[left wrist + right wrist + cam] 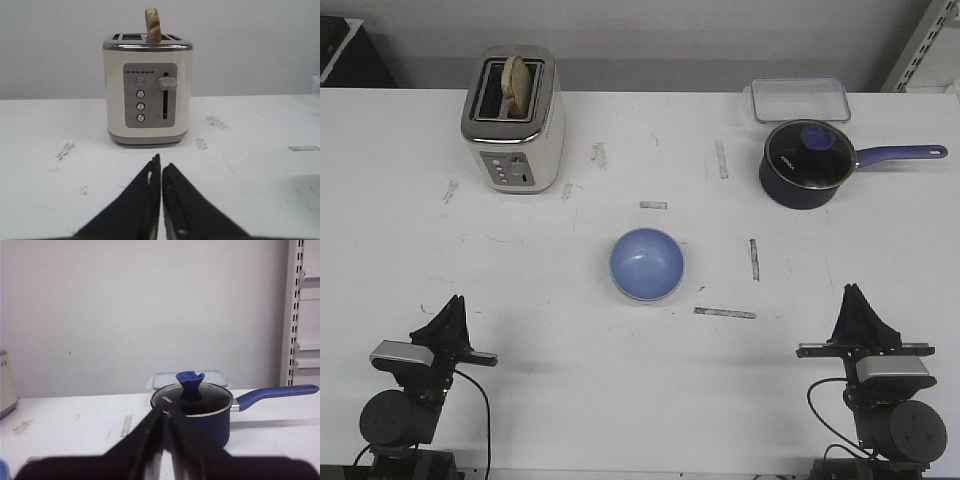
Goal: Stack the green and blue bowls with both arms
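Risk of toppling stacked blue bowl (646, 262) on counter (550, 350) if either pressed-together tool, left (453, 303) or right (853, 291), sweeps inward.

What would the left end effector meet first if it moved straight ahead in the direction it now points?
Probably the toaster. In the left wrist view the closed left end effector points at its front panel, with only bare table between. The front view agrees roughly, though exact alignment is hard to judge.

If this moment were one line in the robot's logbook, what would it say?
blue bowl: mid-table, green rim beneath, stacked | left gripper: shut, empty | right gripper: shut, empty
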Available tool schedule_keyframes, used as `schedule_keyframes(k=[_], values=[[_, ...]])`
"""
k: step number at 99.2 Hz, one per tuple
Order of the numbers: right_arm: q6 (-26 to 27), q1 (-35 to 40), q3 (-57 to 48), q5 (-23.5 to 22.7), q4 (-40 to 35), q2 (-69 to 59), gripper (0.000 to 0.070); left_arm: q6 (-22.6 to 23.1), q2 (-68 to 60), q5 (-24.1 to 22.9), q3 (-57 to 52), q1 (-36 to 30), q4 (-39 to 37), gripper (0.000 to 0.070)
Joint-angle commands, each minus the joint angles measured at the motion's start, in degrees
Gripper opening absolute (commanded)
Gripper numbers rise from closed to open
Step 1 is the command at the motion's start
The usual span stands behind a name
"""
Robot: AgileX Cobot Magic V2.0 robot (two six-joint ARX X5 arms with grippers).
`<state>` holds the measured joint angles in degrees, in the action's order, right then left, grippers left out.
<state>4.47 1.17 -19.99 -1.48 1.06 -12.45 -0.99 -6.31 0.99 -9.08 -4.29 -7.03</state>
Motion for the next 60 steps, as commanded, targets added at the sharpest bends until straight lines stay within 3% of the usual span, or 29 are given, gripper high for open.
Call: schedule_keyframes(k=[1,60], values=[[-0.46,0.0,-0.15,0.02,0.63,0.13,0.0009,0.13,1.07,-0.15,0.59,0.59,-0.09,0.0001],[-0.46,0.0,-0.15,0.02,0.63,0.13,0.0009,1.73,6.12,-0.2,7.67,3.26,-0.96,0.0001]])
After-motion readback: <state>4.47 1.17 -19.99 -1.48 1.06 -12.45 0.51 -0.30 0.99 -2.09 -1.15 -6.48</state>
